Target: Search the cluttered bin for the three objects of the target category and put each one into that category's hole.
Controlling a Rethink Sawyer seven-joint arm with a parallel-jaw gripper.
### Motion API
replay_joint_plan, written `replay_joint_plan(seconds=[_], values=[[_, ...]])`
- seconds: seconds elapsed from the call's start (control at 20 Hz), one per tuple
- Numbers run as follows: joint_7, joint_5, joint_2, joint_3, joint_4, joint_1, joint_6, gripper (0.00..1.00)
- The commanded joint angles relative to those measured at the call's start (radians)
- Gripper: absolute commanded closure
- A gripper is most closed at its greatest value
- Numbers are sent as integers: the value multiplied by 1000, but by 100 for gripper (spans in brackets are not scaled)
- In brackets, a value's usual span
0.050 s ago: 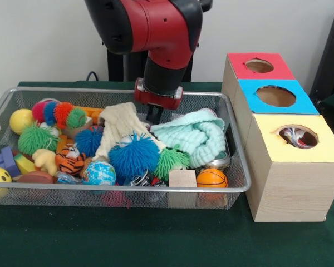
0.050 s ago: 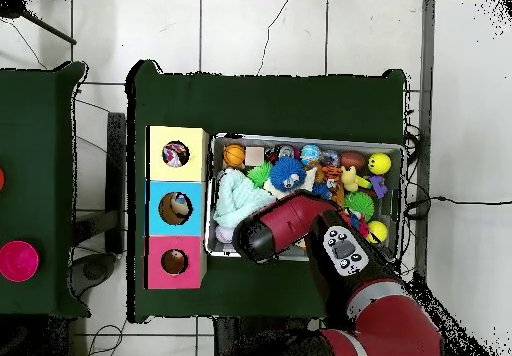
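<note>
Green cloth covers the tabletop [image 1: 156, 239], where a wire bin [image 1: 0, 108] sits beside three boxes. At the bin's left lie a yellow ball [image 1: 20, 120] and a tiger toy [image 1: 70, 160]; mid-bin, a blue puffer [image 1: 134, 156] rests against a cream cloth [image 1: 120, 123]. The gripper [image 1: 154, 115] hangs at the bin's far side between that cloth and a mint cloth [image 1: 197, 136], probably probing the pile; whether its fingers are apart I cannot tell. Right of the bin, the red hole [image 1: 259, 65], blue hole [image 1: 275, 95] and yellow hole [image 1: 298, 136] face up, with open room above them.

A green cloth [image 1: 128, 239] covers the table, beside a second table [image 2: 35, 182] (a pink disc [image 2: 18, 260] on it)
</note>
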Motion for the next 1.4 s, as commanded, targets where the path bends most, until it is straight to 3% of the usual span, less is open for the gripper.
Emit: replay_joint_plan(seconds=[0.05, 0.7, 1.15, 1.4], values=[[81, 32, -18, -13, -74, -5, -104, 100], [61, 188, -87, -31, -62, 25, 23, 100], [90, 231, -105, -76, -53, 60, 11, 100], [90, 242, -53, -93, -87, 65, -35, 100]])
